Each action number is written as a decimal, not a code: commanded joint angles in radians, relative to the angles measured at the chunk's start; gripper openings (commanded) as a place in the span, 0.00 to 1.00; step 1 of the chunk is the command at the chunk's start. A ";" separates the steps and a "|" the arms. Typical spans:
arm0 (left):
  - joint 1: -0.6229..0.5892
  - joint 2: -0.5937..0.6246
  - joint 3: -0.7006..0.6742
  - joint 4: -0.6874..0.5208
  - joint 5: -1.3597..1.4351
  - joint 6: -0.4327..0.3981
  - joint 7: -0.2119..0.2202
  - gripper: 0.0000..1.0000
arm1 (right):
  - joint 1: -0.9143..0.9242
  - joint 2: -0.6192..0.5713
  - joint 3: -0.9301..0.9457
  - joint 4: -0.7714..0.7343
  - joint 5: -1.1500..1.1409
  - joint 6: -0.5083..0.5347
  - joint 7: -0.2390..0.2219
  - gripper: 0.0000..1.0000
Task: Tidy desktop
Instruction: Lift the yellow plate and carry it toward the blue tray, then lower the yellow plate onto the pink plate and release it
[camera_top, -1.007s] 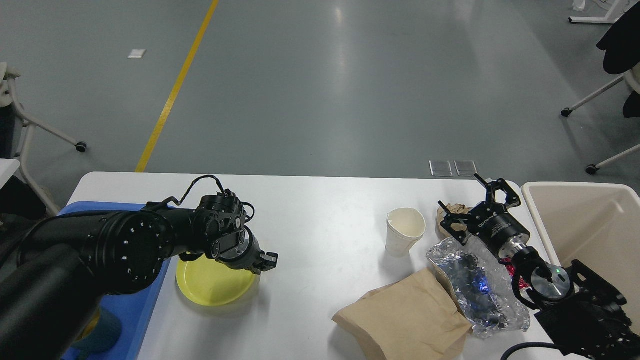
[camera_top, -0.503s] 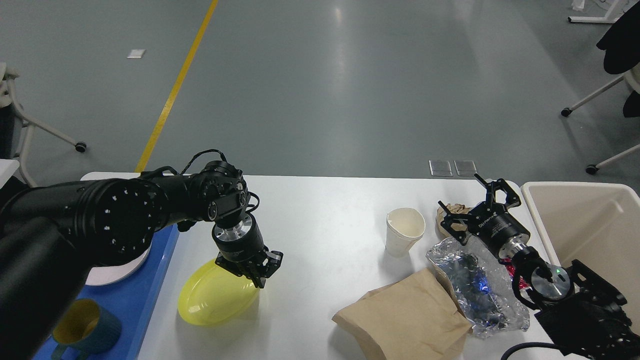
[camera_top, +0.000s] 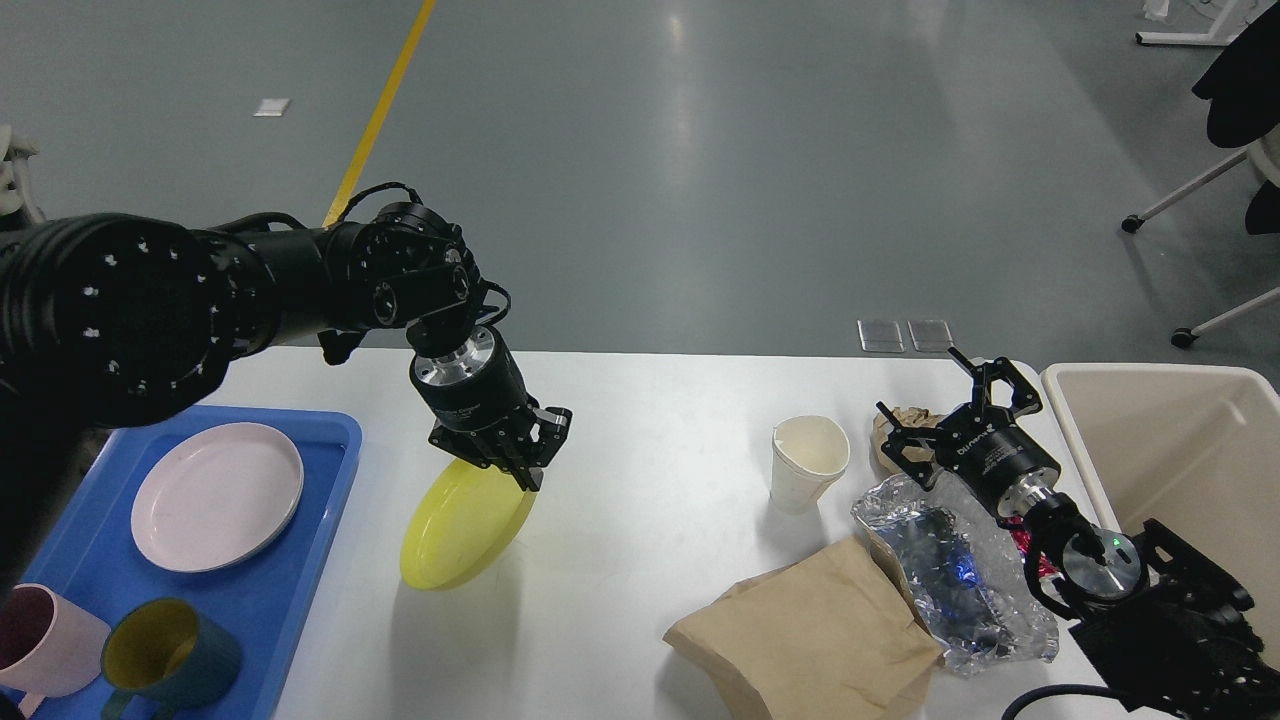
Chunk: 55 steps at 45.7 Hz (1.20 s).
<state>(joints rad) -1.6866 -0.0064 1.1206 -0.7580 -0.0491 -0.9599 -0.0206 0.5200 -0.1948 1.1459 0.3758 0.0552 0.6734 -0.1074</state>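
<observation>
The white desktop (camera_top: 640, 420) fills the lower part of the head view. My left gripper (camera_top: 515, 472) is shut on the upper rim of a yellow plate (camera_top: 462, 525) and holds it tilted above the desktop, left of centre. My right gripper (camera_top: 945, 400) is open and empty, its fingers spread beside a crumpled brown paper ball (camera_top: 890, 432). A white paper cup (camera_top: 808, 462) stands upright left of that gripper. A brown paper bag (camera_top: 810, 635) and a crinkled clear wrapper (camera_top: 950, 570) lie at the front right.
A blue tray (camera_top: 300, 600) at the left edge holds a pink plate (camera_top: 217, 496), a pink mug (camera_top: 45, 640) and a blue-and-yellow mug (camera_top: 170, 655). A beige bin (camera_top: 1180, 450) stands at the right edge. Chair legs stand on the floor behind.
My left gripper lifted the yellow plate up off the desktop, tilting it. The left arm rose, uncovering the tray. The right arm has not moved.
</observation>
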 joint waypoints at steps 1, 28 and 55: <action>-0.039 0.022 0.002 -0.053 0.000 0.000 -0.007 0.00 | 0.000 0.000 0.000 0.000 0.000 0.000 0.000 1.00; -0.104 0.241 0.269 -0.024 0.026 0.000 0.005 0.00 | 0.000 0.000 0.000 0.000 0.000 0.000 0.000 1.00; 0.034 0.332 0.323 0.137 0.081 0.000 0.008 0.00 | 0.000 0.000 0.000 0.000 0.000 0.000 0.000 1.00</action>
<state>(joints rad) -1.6977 0.3205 1.4434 -0.6355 0.0321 -0.9601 -0.0123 0.5200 -0.1948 1.1459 0.3758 0.0553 0.6734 -0.1074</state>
